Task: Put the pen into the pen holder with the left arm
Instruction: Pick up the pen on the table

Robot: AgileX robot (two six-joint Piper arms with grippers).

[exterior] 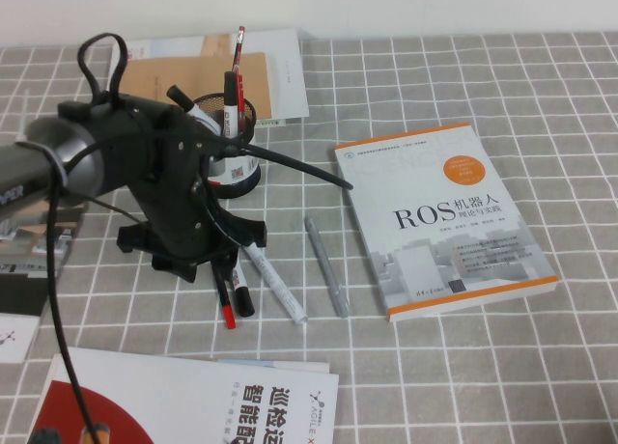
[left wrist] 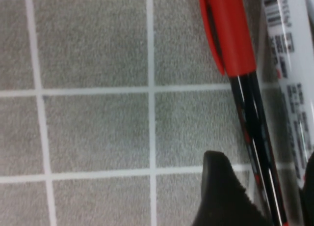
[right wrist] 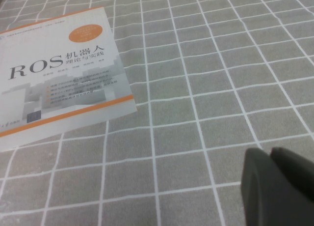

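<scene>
The red pen (exterior: 227, 306) lies on the checked cloth in front of the pen holder (exterior: 230, 145), a black mesh cup with two markers and a pen standing in it. My left gripper (exterior: 214, 266) is lowered onto the cloth over the pen. In the left wrist view the left gripper (left wrist: 262, 186) is open, with the pen's black shaft (left wrist: 252, 127) and red cap (left wrist: 226, 29) running between its fingers (left wrist: 221, 196). The pen lies close to one finger. My right gripper (right wrist: 279, 186) is shut and empty above bare cloth, and only its tip shows at the bottom right corner of the high view.
A black-capped marker (exterior: 241, 294), a white marker (exterior: 275, 282) and a grey pen (exterior: 326, 266) lie close beside the red pen. The ROS book (exterior: 439, 217) is to the right. Papers and booklets lie behind the holder (exterior: 275, 68) and at the front left (exterior: 193, 405).
</scene>
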